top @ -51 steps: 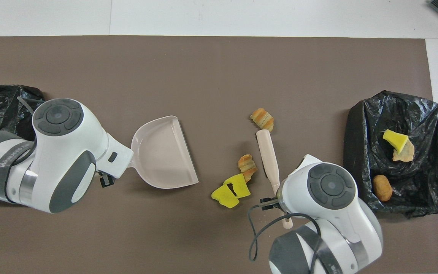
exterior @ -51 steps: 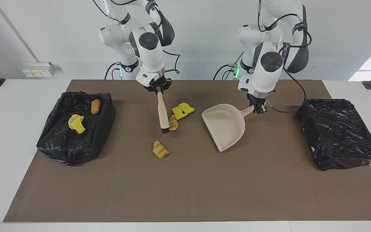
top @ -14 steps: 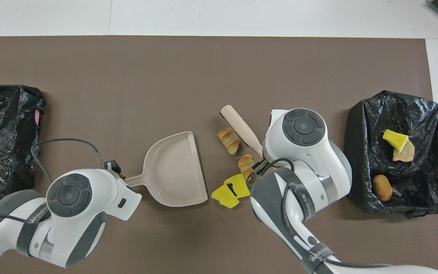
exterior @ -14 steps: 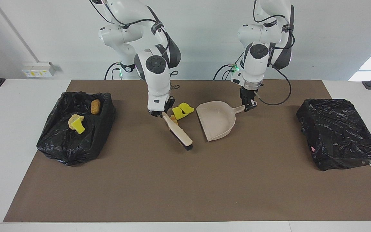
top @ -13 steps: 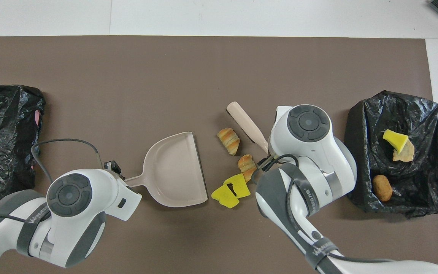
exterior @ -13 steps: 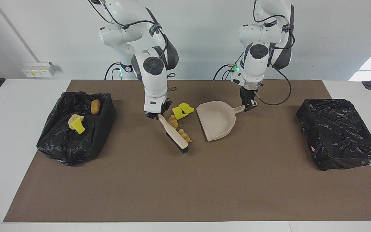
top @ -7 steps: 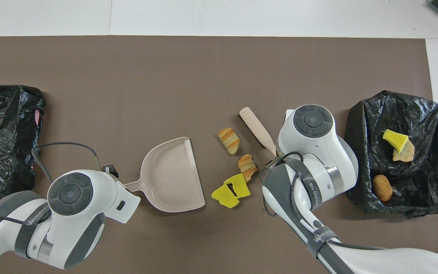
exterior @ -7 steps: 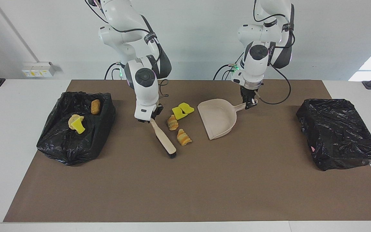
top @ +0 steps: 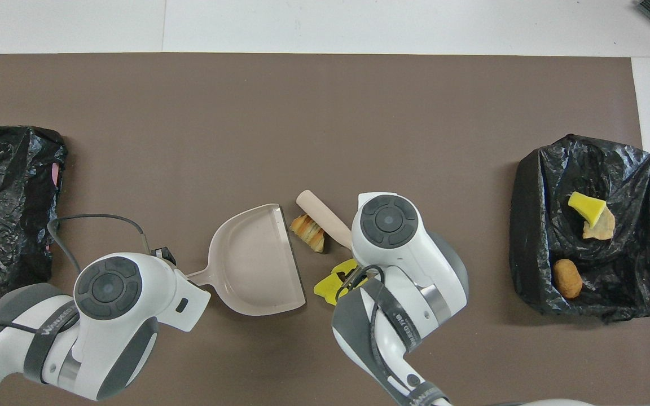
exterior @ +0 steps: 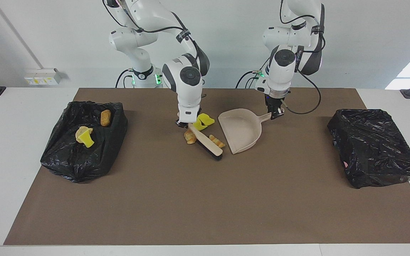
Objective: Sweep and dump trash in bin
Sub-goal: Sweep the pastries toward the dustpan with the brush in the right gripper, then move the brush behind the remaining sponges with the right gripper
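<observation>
Brown mat, white table: brush has just pushed 1 pastry up to the dustpan lip.
Right gripper (exterior: 183, 124) clamped on brush (exterior: 206, 143); left gripper (exterior: 275, 115) clamped on dustpan (exterior: 242, 129) handle. Since half a second ago the brush swung across; pastry (top: 308, 233) now touches the pan's edge, so scoop-in is next, probably. Brush long axis overhead: head at 10, handle at 4. Second pastry (exterior: 189, 137) and yellow sponges (exterior: 202, 121) lie by the brush handle; 3 bits sit in the bin (exterior: 66, 160).

Dustpan (exterior: 242, 129) and brush (exterior: 206, 141): pale beige, brush bristles black. Mat (exterior: 205, 199) flat brown on white table (exterior: 12, 160). Bin liners (exterior: 84, 142) glossy black. Sponge wedges (exterior: 203, 121) bright yellow. Pastry (top: 308, 230) tan with orange stripes. Arms white with dark grey joints.
</observation>
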Motion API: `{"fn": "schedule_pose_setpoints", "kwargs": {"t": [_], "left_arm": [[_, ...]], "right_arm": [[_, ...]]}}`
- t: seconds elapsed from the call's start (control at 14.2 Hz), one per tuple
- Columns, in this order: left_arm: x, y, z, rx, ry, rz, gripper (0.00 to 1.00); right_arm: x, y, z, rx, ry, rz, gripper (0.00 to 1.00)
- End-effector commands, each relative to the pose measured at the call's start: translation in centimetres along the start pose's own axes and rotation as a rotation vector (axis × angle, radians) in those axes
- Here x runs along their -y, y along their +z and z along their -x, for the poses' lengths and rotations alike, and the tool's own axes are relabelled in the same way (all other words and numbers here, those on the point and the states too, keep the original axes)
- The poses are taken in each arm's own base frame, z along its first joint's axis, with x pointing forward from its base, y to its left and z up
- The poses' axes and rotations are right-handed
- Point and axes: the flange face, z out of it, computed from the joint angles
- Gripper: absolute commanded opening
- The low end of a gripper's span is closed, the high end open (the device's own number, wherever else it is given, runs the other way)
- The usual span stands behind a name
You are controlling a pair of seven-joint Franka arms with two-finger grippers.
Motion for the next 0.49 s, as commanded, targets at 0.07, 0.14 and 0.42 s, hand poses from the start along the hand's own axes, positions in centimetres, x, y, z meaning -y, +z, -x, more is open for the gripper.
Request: {"fn": "schedule_pose_setpoints", "kwargs": {"t": [0.07, 0.14, 0.42], "left_arm": [[-0.8, -0.2, 0.4, 0.015, -0.013, -0.017, 0.0], [-0.8, -0.2, 0.4, 0.014, -0.014, -0.016, 0.0], [-0.8, -0.1, 0.4, 0.014, -0.014, -0.017, 0.0]], "right_arm": [[4.0, -1.9, -0.5, -0.06, -0.057, -0.074, 0.0], [4.0, -2.4, -0.7, -0.071, -0.001, -0.129, 0.0], [0.6, -5.3, 1.7, -0.037, 0.228, -0.192, 0.0]]}}
